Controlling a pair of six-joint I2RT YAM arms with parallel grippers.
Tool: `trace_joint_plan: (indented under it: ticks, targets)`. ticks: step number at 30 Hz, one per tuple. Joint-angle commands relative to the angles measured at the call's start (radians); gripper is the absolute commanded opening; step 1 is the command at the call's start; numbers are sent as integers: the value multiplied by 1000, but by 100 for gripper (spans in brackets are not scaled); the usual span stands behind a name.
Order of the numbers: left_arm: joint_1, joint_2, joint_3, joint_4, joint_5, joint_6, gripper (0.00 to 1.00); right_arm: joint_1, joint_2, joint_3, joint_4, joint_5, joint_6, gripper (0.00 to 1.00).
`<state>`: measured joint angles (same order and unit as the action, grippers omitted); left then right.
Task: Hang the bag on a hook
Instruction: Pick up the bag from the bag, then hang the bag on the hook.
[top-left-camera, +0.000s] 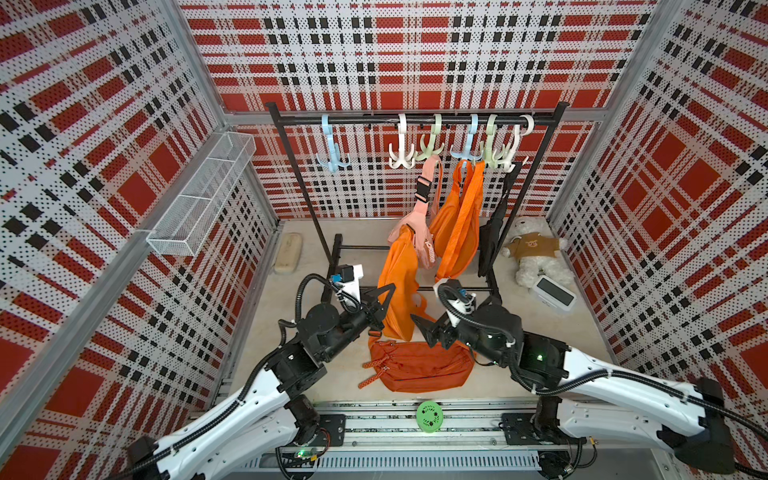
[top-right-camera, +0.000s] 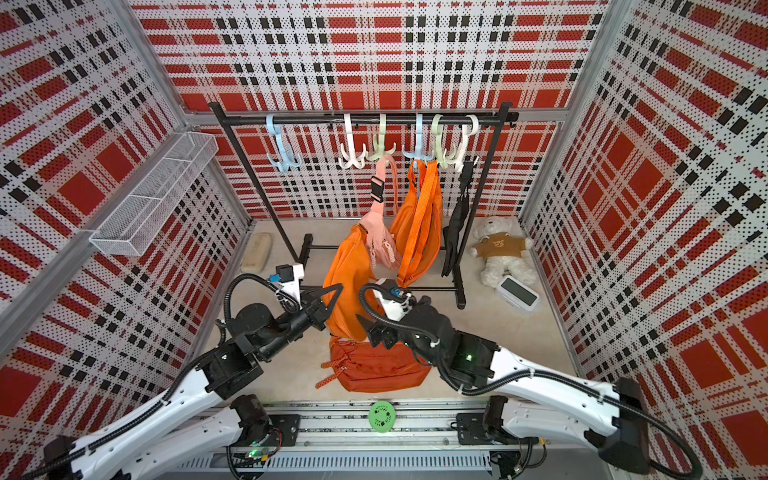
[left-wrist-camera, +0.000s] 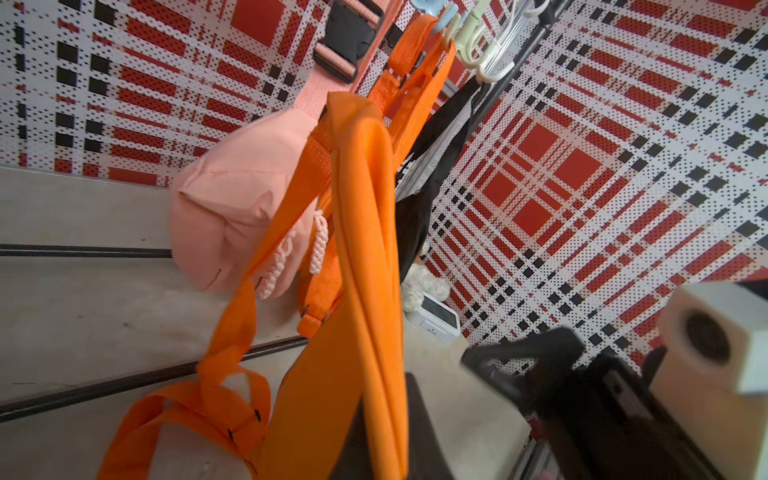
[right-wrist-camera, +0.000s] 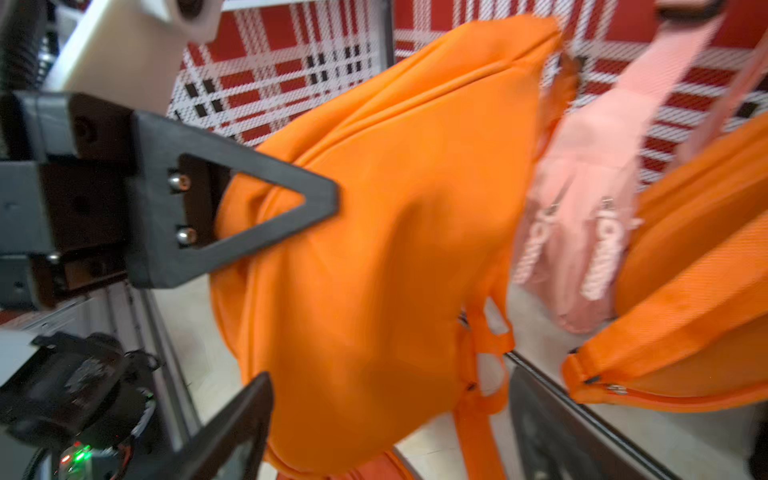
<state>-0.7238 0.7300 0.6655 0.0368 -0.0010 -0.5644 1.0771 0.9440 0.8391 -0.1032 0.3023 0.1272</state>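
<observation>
The orange bag (top-left-camera: 399, 270) is held up before the rack (top-left-camera: 415, 120), below the hooks, pinched at its side by the closed left gripper (top-left-camera: 390, 291); the right gripper (top-left-camera: 419, 330) is spread wide, empty. Soft and light, it is best taken by its dangling strap (left-wrist-camera: 232, 332)

Rack (top-left-camera: 365, 120) at back, upright bag (top-left-camera: 399, 282) before it, flat bag (top-left-camera: 419, 368) nearest

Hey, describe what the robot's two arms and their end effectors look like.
The left arm and right arm have white shells, black joints and black corrugated cables alongside. The left end effector and right end effector each have black hollow triangular fingers, with a white camera block behind. A green light glows on the right arm.
</observation>
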Motion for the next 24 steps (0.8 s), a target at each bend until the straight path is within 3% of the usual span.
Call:
trace_joint_plan:
  ticks: [1, 6, 7, 8, 15, 24]
  targets:
    - [166, -52, 62, -92, 342, -28, 0, -111, -118, -22, -48, -60, 33, 100]
    - [400, -108, 72, 7, 749, -151, 0, -202, -237, -51, -82, -151, 35, 100]
    - [537, -112, 75, 55, 819, -189, 0, -204, -243, -48, -87, -162, 24, 100]
    - [455, -112, 79, 91, 866, -218, 0, -203, -242, -42, -89, -179, 15, 100]
    - [474, -102, 156, 181, 1044, -298, 0, -205, -165, 67, -153, -285, -67, 100]
    - [462, -110, 208, 181, 1078, -316, 0, -206, -159, 135, -172, -207, -151, 100]
